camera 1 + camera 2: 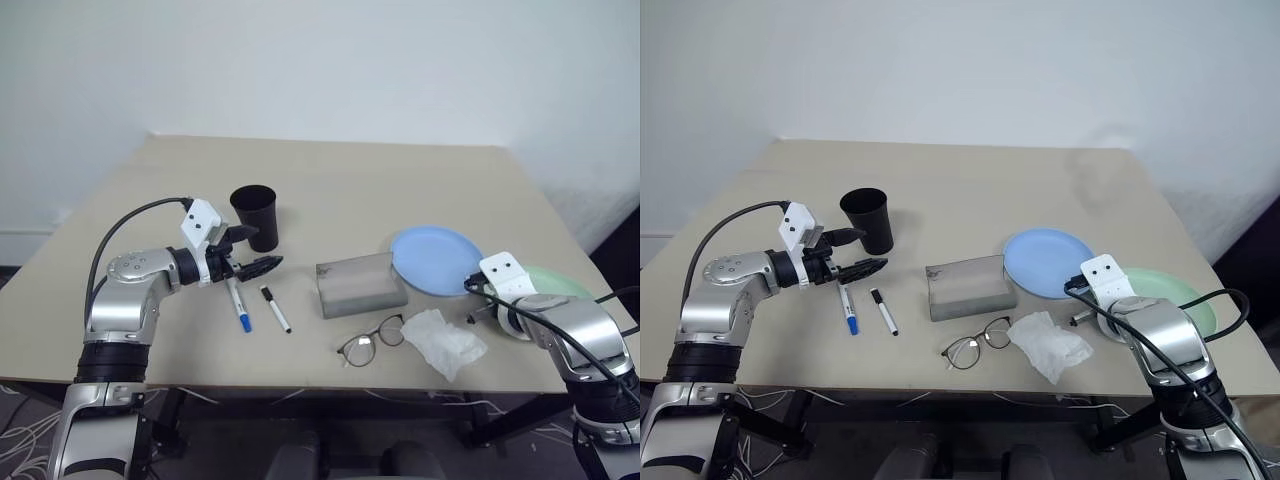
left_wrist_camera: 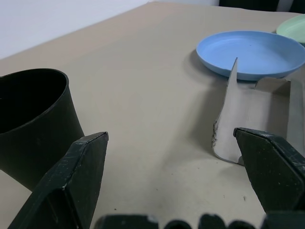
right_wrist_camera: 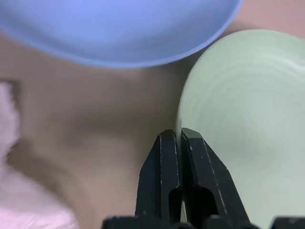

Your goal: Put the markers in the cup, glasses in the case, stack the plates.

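My left gripper (image 1: 258,248) hovers open just above the table, right in front of the black cup (image 1: 256,212). Below it lie two markers, one blue-capped (image 1: 239,305) and one black-capped (image 1: 276,309). The grey case (image 1: 360,283) sits mid-table, with the wire-framed glasses (image 1: 370,342) in front of it. The light blue plate (image 1: 435,260) lies to the right of the case, and the mint green plate (image 1: 555,282) lies beyond it near the table's right edge. My right gripper (image 3: 178,138) is shut on the green plate's (image 3: 238,119) near rim.
A crumpled white tissue (image 1: 443,343) lies between the glasses and my right arm, close to the front edge. The table (image 1: 340,180) is beige, with a white wall behind it. In the left wrist view the cup (image 2: 33,119) and the case (image 2: 248,119) flank the open fingers.
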Available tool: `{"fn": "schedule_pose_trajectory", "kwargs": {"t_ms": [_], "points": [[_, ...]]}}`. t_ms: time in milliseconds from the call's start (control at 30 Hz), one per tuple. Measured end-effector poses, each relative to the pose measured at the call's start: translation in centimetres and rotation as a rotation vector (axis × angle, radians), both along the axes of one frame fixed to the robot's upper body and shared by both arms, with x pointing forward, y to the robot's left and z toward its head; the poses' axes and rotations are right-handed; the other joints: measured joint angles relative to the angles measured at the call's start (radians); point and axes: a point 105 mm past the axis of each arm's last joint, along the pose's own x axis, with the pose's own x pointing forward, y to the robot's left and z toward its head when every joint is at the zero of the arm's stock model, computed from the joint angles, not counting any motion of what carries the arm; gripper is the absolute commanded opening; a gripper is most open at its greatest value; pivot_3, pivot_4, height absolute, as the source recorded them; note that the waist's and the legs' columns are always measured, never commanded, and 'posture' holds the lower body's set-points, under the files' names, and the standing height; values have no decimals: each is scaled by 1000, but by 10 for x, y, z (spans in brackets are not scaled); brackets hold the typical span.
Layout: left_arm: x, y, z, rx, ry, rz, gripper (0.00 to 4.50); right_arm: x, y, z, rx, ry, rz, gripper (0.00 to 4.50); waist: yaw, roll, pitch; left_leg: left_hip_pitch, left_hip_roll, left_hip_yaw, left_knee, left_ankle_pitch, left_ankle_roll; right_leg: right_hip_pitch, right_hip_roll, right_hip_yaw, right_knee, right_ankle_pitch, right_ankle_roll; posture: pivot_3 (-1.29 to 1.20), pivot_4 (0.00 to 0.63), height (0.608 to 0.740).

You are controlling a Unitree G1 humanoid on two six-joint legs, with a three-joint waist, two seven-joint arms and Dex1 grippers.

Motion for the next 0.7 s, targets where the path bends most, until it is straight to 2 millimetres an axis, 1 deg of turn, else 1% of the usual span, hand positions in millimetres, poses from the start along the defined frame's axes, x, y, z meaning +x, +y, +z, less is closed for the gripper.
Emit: {"fn": "schedule_pose_trajectory", "kwargs": {"t_ms": [67, 167, 267, 333, 400, 500, 633, 700], "points": [[0, 0, 0, 0, 0, 1, 4500, 7, -5, 7, -19, -49, -20, 20, 0, 1, 0, 0, 0, 0, 0, 0, 0, -1, 0, 0, 0, 0, 0, 0, 0, 725], [0, 0, 0, 0, 0, 1, 4500, 20, -7, 23, -55, -154, -9, 20, -1, 1, 0, 0, 0, 0, -1, 0, 0, -1, 1, 0, 0, 0, 0, 0, 0, 725], [0, 0, 0, 0, 0, 1, 4500, 28, -4, 31, -70, -208, 18, 20, -1, 1, 0, 0, 0, 0, -2, 0, 0, -1, 1, 0, 0, 0, 0, 0, 0, 725], [0, 0, 0, 0, 0, 1, 4500, 36, 2, 40, -76, -269, 59, 20, -1, 1, 0, 0, 0, 0, -2, 0, 0, -1, 1, -1, 0, 0, 0, 0, 0, 725], [0, 0, 0, 0, 0, 1, 4500, 43, 13, 49, -59, -330, 118, 20, -1, 1, 0, 0, 0, 0, -2, 0, 0, -1, 1, -1, 0, 0, 0, 0, 0, 725], [0, 0, 0, 0, 0, 1, 4500, 49, 35, 57, -2, -393, 237, 20, 0, 1, 0, 0, 0, 0, -2, 0, 0, -1, 1, -2, 0, 0, 0, 0, 0, 725], [0, 1, 0, 2, 0, 2, 4500, 46, 72, 58, 99, -403, 469, 20, 0, 1, 0, 0, 0, 0, -1, 0, 0, -1, 2, -3, 1, 0, 1, 0, 0, 725], [0, 1, 0, 2, 0, 2, 4500, 42, 87, 55, 135, -385, 563, 20, 0, 1, 0, 0, 0, 0, -1, 0, 1, 0, 2, -3, 1, 0, 1, 0, 0, 725]]}}
